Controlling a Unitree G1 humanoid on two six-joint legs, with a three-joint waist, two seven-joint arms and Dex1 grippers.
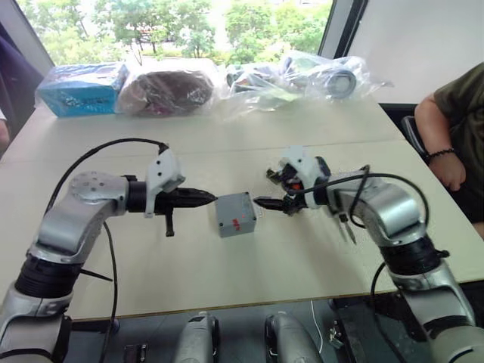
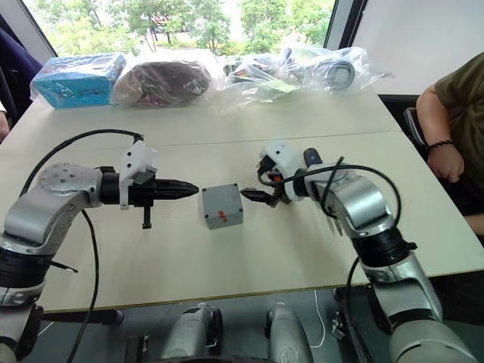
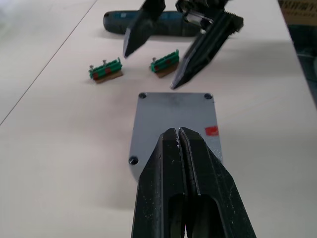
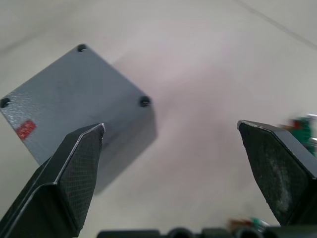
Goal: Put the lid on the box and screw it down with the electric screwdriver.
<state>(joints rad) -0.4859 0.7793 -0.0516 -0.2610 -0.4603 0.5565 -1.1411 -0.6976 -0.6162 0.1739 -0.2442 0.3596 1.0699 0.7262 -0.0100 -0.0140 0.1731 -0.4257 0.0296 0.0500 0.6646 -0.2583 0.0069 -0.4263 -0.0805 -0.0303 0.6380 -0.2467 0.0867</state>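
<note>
The box (image 4: 130, 148) stands in the middle of the table with the lid (image 3: 173, 124) lying on top, red mark up and screw holes showing at the corners. My left gripper (image 1: 212, 198) is shut and empty, its tips right at the box's left side, just over the lid's edge. My right gripper (image 1: 261, 203) is open and empty, its tips close to the box's right side. The electric screwdriver (image 3: 115, 22) lies on the table behind the right gripper.
Two small green-red parts (image 3: 105, 69) (image 3: 165, 63) lie between the box and the screwdriver. Plastic bags (image 1: 166, 91) and a blue carton (image 1: 83, 87) line the table's far edge. A person's arm (image 1: 446, 144) rests at the right side.
</note>
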